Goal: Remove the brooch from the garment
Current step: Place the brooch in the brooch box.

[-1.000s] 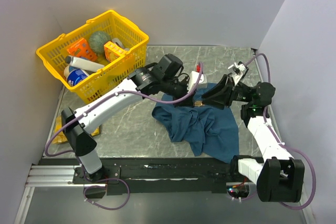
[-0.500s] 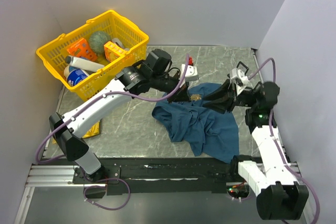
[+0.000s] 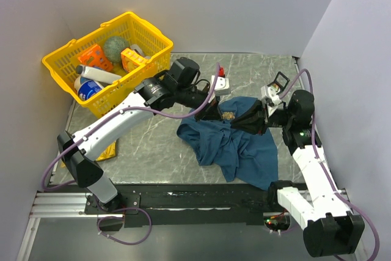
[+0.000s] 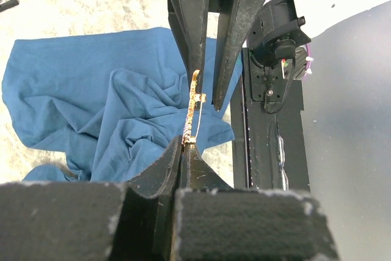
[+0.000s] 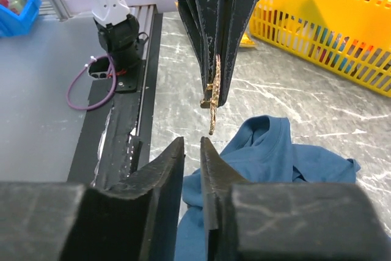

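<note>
Big to small. Marble table [image 3: 153,145]; yellow basket [image 3: 68,85] of odds far left, not involved. The garment [image 3: 244,151] lies crumpled on the table between the two arms, more toward my right side.

My left gripper [image 4: 184,151] is clamped tight on one end of the brooch [image 5: 213,99] and holds it up over the far part of the shirt. My right gripper [image 5: 192,148] faces it nose to nose, jaws a narrow slit apart, nothing in them. The brooch's free end sits right at the mouth of that slit and looks to touch one finger in the left wrist view.

Neither wrist view shows cloth hanging off the brooch, so I read it as off the shirt or nearly. The top view is too coarse to confirm.

Step in hand, my read: right takes the free end. Doing it well:
- line the slit up with the brooch edge-on
- push in so the pads catch metal body, not just the tip, then close
- left lets go only once right has it
- the thin pin wire [image 4: 198,128] runs alongside; pinched alone, it'll bend
- if cloth lifts too, stop and pull along the pin, not sideways
</note>
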`<action>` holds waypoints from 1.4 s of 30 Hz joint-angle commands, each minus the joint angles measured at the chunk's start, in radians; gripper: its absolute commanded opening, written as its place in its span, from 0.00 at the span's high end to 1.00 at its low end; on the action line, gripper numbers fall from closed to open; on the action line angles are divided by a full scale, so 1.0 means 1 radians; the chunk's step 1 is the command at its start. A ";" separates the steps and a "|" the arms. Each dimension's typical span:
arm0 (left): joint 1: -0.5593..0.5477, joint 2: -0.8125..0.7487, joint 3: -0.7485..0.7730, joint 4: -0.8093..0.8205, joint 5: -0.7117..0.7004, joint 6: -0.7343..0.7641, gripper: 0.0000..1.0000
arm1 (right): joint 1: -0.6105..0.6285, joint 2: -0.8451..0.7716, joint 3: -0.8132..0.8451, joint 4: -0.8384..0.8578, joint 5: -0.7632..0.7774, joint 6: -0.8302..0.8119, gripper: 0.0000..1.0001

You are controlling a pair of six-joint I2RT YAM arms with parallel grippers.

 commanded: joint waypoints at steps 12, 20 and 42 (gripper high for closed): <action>0.002 -0.034 -0.014 0.026 0.051 -0.002 0.99 | -0.023 -0.016 -0.026 0.249 0.008 0.200 0.72; 0.002 -0.040 -0.019 0.029 0.054 0.000 0.99 | -0.024 -0.016 -0.016 0.255 0.020 0.212 0.70; 0.000 -0.019 0.009 0.031 0.044 -0.019 0.94 | -0.033 -0.022 -0.055 0.359 -0.049 0.265 1.00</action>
